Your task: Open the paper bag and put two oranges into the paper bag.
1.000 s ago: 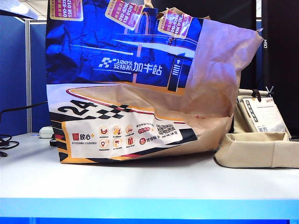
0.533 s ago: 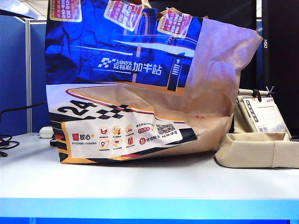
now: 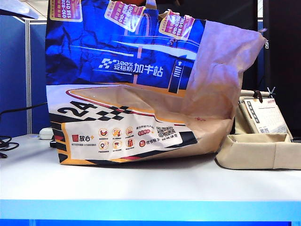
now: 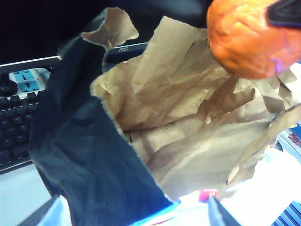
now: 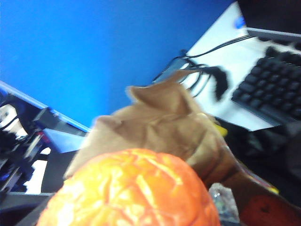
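Note:
The paper bag [image 3: 136,89] stands upright on the white table [image 3: 141,188] and fills most of the exterior view, hiding both grippers there. In the left wrist view its mouth gapes open, showing crumpled brown inner walls [image 4: 188,117]. My left gripper [image 4: 131,217] sits at the bag's rim, jaws wide apart, with the dark printed wall [image 4: 89,155] lying between its fingers. One orange [image 5: 131,193] is gripped by my right gripper and fills that view's foreground. The same orange [image 4: 244,40] hangs over the open mouth, with a dark finger [image 4: 288,12] on it.
A low beige fabric tray [image 3: 258,153] with a leaning calendar [image 3: 265,115] stands right of the bag. Behind the bag lie a black keyboard [image 4: 14,127], a power strip [image 4: 28,80] and cables [image 5: 207,70]. More cables [image 3: 7,141] trail at the table's left.
The bag's upper rim and its right flap have shifted a little. Its base and the tray have kept still.

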`<state>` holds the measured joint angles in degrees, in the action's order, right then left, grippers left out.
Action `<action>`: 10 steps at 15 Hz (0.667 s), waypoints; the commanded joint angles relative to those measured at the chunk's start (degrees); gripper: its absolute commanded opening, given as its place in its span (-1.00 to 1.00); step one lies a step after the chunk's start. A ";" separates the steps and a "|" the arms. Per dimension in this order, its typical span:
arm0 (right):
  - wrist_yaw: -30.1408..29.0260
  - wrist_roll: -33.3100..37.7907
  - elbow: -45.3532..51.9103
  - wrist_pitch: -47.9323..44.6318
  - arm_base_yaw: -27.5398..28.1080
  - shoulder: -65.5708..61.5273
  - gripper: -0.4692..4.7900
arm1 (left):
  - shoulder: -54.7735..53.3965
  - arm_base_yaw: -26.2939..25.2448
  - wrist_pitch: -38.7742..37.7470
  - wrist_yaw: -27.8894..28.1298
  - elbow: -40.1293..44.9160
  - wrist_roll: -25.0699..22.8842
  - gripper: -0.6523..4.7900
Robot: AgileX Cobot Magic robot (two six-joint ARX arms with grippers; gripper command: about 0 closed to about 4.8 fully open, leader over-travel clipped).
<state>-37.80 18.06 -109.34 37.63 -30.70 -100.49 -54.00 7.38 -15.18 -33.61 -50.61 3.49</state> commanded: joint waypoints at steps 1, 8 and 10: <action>-0.72 -0.20 -0.13 -1.05 -0.35 0.39 0.75 | 0.11 -0.07 1.16 -0.02 -0.42 0.09 0.72; 0.44 -0.02 -1.68 -7.85 -0.37 0.52 0.67 | 0.11 -0.07 1.46 0.42 -0.42 0.20 0.72; 0.42 -2.25 -8.61 -7.54 -0.37 0.55 0.53 | 0.13 -0.09 2.80 1.97 -1.01 0.15 0.72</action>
<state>-37.26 17.19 -115.83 31.35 -30.98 -100.62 -54.00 7.38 -14.11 -32.67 -50.89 3.68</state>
